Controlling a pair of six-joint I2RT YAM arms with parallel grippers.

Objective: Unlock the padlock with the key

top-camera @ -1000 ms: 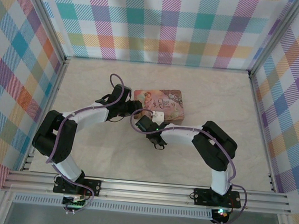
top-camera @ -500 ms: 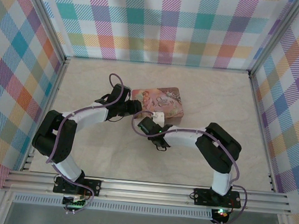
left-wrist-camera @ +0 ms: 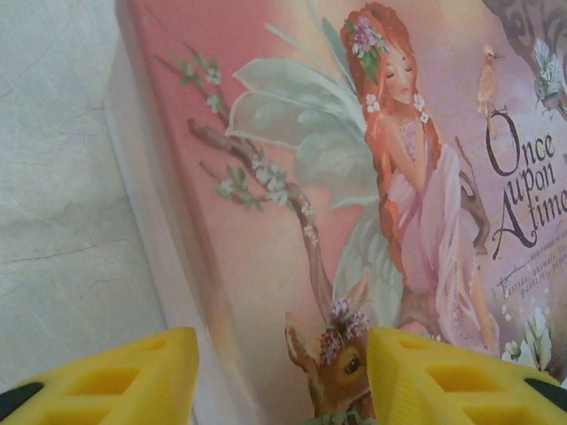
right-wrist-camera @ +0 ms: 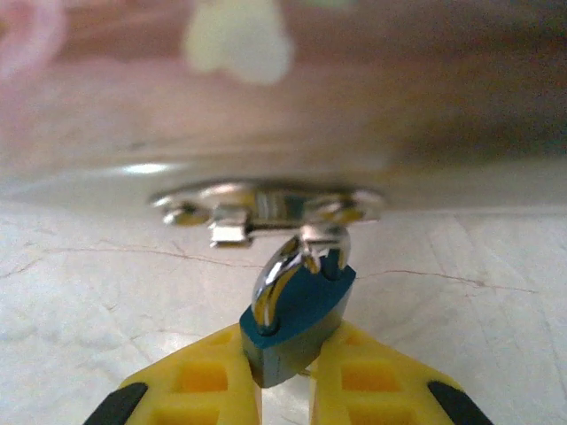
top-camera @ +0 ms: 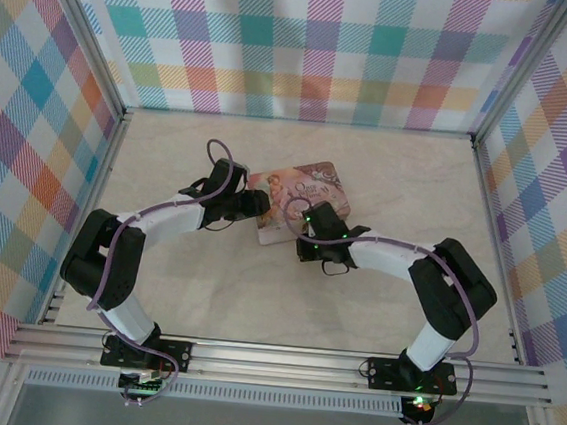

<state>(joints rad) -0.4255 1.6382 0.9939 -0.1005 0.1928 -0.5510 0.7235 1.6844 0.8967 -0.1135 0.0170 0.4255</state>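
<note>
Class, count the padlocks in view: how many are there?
1: the padlock hangs on the tin's clasp, pinched in the right gripper. Others may be hidden.

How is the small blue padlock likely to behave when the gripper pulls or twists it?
The padlock looks rigid, so the right gripper should not deform it. Its shackle hooks through the hasp of the tin, so it will probably swing and tug the tin rather than come free. Its smooth body, pinched only at the base, may slip.
</note>
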